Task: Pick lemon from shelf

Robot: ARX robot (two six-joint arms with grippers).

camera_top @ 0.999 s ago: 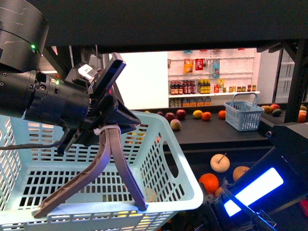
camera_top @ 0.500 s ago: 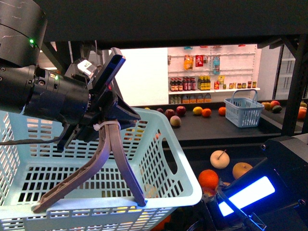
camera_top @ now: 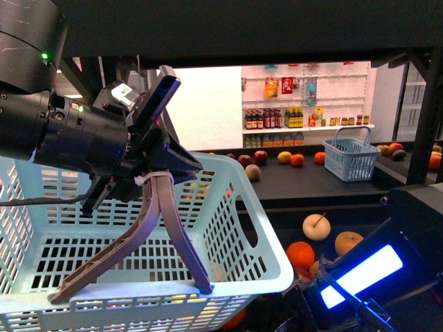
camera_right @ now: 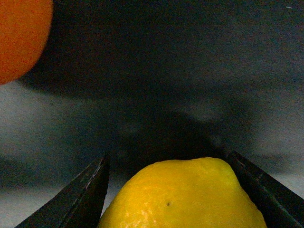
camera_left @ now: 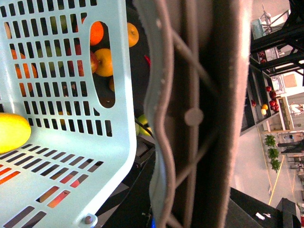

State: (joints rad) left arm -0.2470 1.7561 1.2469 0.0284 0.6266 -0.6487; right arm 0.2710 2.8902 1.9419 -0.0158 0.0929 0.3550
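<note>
My right pincer (camera_right: 167, 160): the gap between my fingers is filled by the lemon (camera_right: 183, 197), no spare room either side. Can't tell if the fingers touch it, view too close. Beyond it the dark shelf (camera_right: 180, 95) deck is bare, open ahead. One orange (camera_right: 21, 38) sits off to one side, well apart from the lemon. Front view: my left pincer (camera_top: 130, 296) is closed on the handle of the basket (camera_top: 266, 238), above the basket. Basket mouth beyond it is open. Shelf's upper deck hangs low overhead, little headroom. Black post (camera_top: 423, 117) stands at far right.
</note>
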